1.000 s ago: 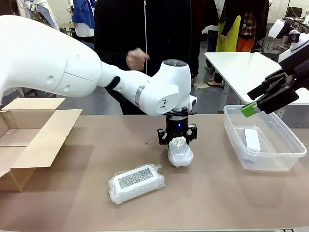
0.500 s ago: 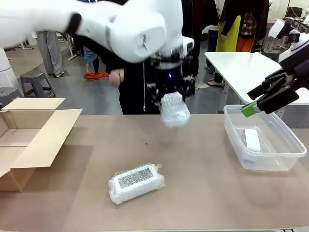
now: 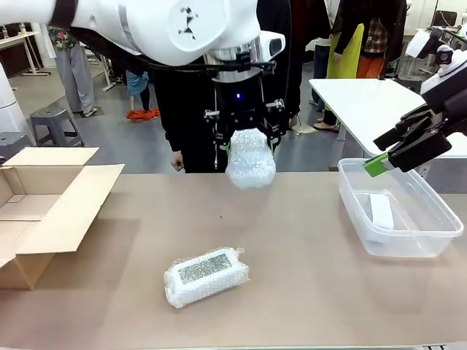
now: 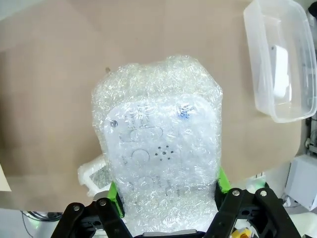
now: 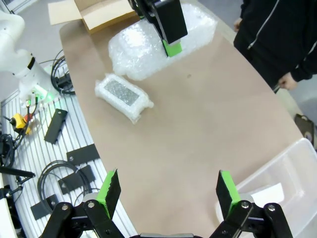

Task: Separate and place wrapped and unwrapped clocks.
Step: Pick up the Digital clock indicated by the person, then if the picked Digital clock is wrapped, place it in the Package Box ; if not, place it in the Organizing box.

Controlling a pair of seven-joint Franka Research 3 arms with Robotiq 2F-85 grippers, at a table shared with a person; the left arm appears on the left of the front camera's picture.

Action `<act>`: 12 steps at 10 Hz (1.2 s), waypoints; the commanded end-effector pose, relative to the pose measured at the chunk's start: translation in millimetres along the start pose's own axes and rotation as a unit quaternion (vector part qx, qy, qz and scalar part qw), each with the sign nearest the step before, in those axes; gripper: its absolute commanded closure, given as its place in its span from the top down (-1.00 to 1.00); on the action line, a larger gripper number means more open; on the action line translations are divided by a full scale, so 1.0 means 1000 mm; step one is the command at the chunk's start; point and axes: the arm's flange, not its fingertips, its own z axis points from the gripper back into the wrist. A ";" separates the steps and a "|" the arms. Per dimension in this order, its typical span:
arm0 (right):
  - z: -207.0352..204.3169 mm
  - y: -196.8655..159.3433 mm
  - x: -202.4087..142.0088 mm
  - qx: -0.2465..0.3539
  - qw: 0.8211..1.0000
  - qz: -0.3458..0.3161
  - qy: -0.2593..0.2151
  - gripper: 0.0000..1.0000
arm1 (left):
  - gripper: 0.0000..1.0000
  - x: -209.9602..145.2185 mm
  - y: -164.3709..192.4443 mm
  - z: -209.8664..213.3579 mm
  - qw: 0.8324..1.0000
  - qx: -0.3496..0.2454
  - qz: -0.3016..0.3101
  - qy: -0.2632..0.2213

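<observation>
My left gripper [image 3: 245, 142] is shut on a bubble-wrapped clock [image 3: 250, 162] and holds it high above the middle of the table. In the left wrist view the bundle [image 4: 158, 144] sits between the green pads [image 4: 115, 194]. A second wrapped clock [image 3: 206, 275] with a grey speckled panel lies on the table near the front; it also appears from the right wrist [image 5: 123, 96]. A plain white unwrapped clock [image 3: 380, 211] lies in the clear tub [image 3: 438, 240]. My right gripper [image 3: 394, 149] hovers open above the tub, its jaws [image 5: 167, 188] wide apart with nothing between them.
An open cardboard box [image 3: 44, 197] stands at the table's left edge. A person in black [image 3: 219, 73] stands at the far side, one hand [image 3: 176, 162] hanging near the table edge. Bare brown tabletop lies between the box and the tub [image 5: 292, 178].
My left gripper has lifted the wrapped clock off the table and carried it up and slightly left. The person's hand has dropped lower. The right arm has stayed still.
</observation>
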 end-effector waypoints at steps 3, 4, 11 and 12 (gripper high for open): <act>-0.002 0.000 0.000 0.014 1.000 -0.006 -0.007 1.00 | 0.11 0.001 -0.003 0.020 0.999 0.001 0.012 -0.032; -0.002 0.000 0.000 0.014 1.000 -0.006 -0.007 1.00 | 0.11 0.001 -0.003 0.020 0.999 0.001 0.012 -0.032; -0.002 0.000 0.000 0.014 1.000 -0.006 -0.007 1.00 | 0.11 0.001 -0.003 0.020 0.999 0.001 0.012 -0.032; -0.002 0.000 0.000 0.014 1.000 -0.006 -0.007 1.00 | 0.11 0.001 -0.003 0.020 0.999 0.001 0.012 -0.032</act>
